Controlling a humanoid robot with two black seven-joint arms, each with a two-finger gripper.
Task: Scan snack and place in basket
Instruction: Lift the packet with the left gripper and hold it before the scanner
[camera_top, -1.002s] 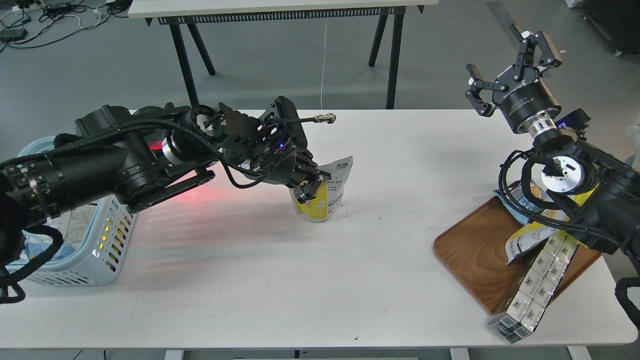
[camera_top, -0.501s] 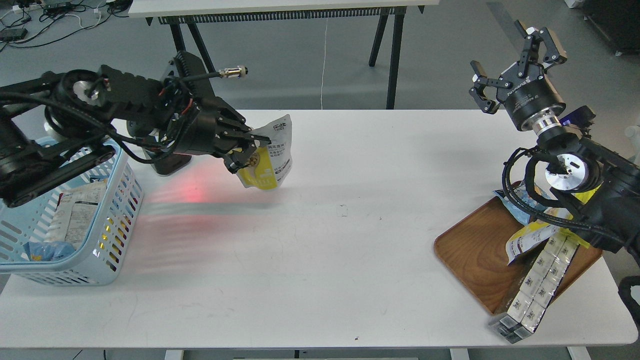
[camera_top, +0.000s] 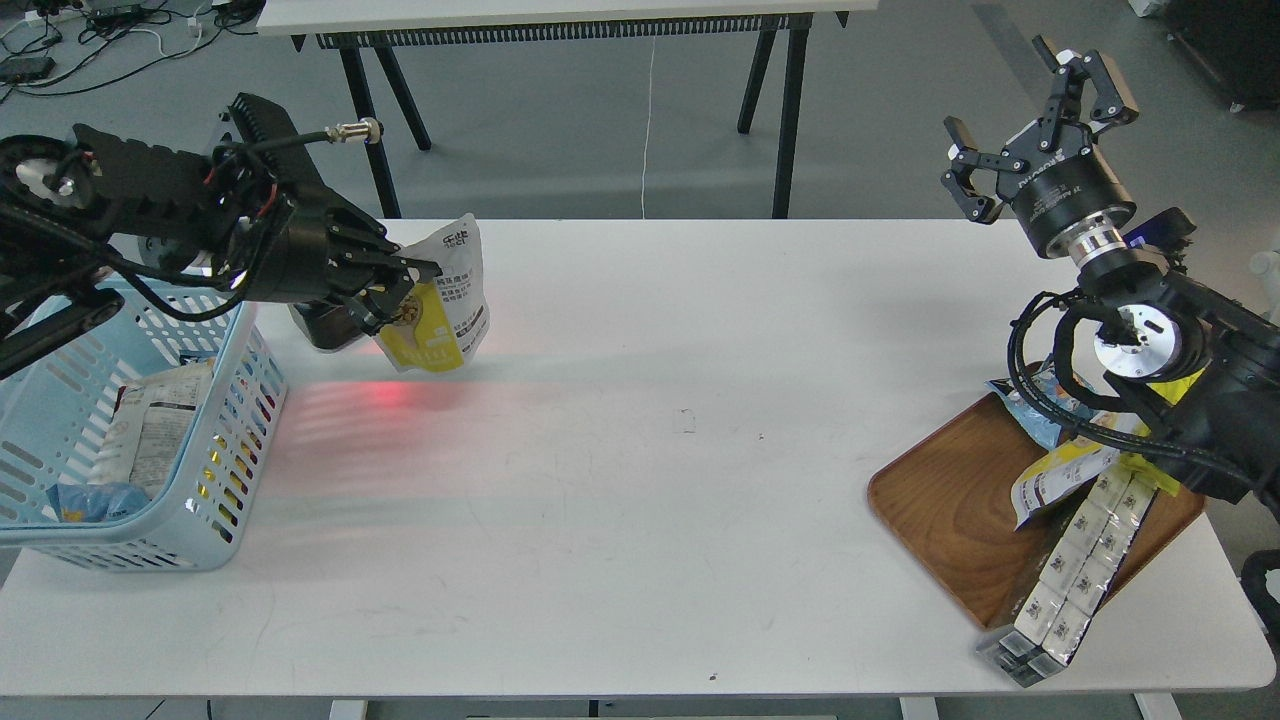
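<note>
1. The basket (camera_top: 225, 455) sits at the table's near-left edge, packets already inside.
2. Just beyond its far-right corner, the left gripper (camera_top: 395, 295) pinches the snack (camera_top: 440, 300), which hangs long axis upright above the table.
3. The basket lies leftward and nearer from the snack.
4. Far right, the right gripper (camera_top: 1040, 125) is raised, spread and empty.

A white table (camera_top: 640, 480) is seen. A light blue basket (camera_top: 225, 455) is set at its left end; far right of the basket, a brown wooden tray (camera_top: 950, 510) is laid.
</note>
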